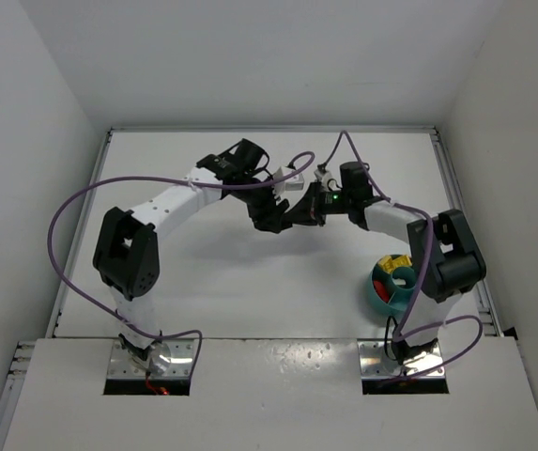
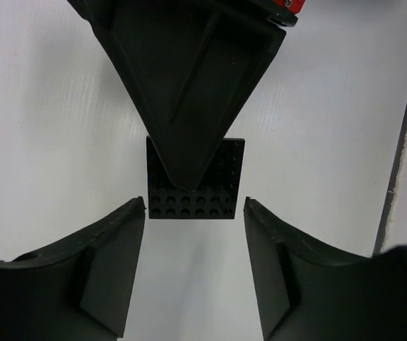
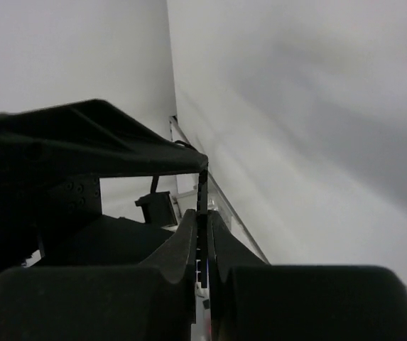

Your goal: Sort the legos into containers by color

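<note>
A yellow lego (image 1: 401, 276) and a red lego (image 1: 388, 289) lie inside the round teal bowl (image 1: 377, 299). They seem to be in separate compartments, though the inner walls are too small to make out clearly. The bowl sits on the right side of the white table (image 1: 231, 282), close to the right arm's elbow, which partly covers it. Well away from it, over the middle of the table, the two arms meet at a black studded plate (image 2: 221, 174) held off the surface. The left tool (image 2: 194, 207) is partly spread, with one fingertip beside each side edge of the plate, letting go of it. The right tool (image 3: 202, 222) reaches in from the opposite side. Its fingers are pressed together on the thin plate, which shows edge-on between them in the right wrist view. In the left wrist view its tip covers the plate's studded face. Purple cables (image 1: 71, 216) loop off both arms.
</note>
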`<state>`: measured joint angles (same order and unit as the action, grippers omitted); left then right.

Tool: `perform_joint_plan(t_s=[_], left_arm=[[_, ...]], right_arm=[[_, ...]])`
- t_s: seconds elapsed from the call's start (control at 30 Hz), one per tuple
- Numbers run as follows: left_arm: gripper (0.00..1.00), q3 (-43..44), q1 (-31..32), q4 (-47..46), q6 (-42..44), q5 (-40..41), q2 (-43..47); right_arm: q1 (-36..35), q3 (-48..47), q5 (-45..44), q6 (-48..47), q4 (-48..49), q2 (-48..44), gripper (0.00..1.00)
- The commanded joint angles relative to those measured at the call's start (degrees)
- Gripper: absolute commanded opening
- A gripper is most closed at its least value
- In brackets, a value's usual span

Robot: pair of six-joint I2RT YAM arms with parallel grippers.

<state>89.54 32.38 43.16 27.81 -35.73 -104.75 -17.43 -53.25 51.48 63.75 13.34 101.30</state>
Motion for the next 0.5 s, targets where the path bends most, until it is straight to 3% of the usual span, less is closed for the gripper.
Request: perform_joint_plan(t_s=[0.0, 0.07, 0.1, 0.13, 0.17, 0.27, 0.33, 0.4, 0.43, 0.47], left_arm=[[0.65, 1.17, 0.93, -0.35, -0.92, -2.07, 3.76], [0.75, 0.55, 0.93, -0.35, -1.53, -1.54, 4.38], [0.84, -0.06, 0.93, -0.35, -1.53, -1.54, 5.07], [0.87, -0.06, 0.93, -0.35, -1.53, -1.54, 5.60], [0.88, -0.93, 0.32, -0.35, -1.53, -2.32, 6.22], [0.93, -3.75, -2.31, -1.06, -2.32, -3.73, 8.59], [0.95, -4.63, -3.19, -1.06, -2.32, -5.22, 9.48], [0.96, -4.63, -4.07, 1.73, 0.82, -7.07, 10.09], [0.98, -4.63, -4.69, 3.06, 3.45, -9.25, 9.57], [0.99, -4.63, -5.39, 4.38, 4.17, -10.06, 9.56]], right_arm=[[0.29, -2.64, 0.89, -5.29, 0.82, -4.17, 0.00], [2.13, -4.22, 0.90, -8.71, -4.35, -5.92, 0.00], [2.83, -5.27, 0.90, -14.99, -7.86, -6.80, 0.00], [4.41, -7.98, -0.06, -18.97, -12.16, -8.73, 0.00], [5.21, -9.31, -1.11, -22.92, -20.81, -9.79, 0.00], [8.89, -13.53, -4.02, -37.69, -34.99, -13.92, 0.00], [11.70, -17.39, -4.81, -50.69, -42.48, -15.42, 0.00], [13.47, -23.17, -5.52, -62.02, -56.19, -15.95, 0.00], [15.39, -26.95, -5.52, -74.17, -65.72, -15.95, 0.00], [16.54, -28.29, -5.52, -79.34, -69.47, -16.56, 0.00]])
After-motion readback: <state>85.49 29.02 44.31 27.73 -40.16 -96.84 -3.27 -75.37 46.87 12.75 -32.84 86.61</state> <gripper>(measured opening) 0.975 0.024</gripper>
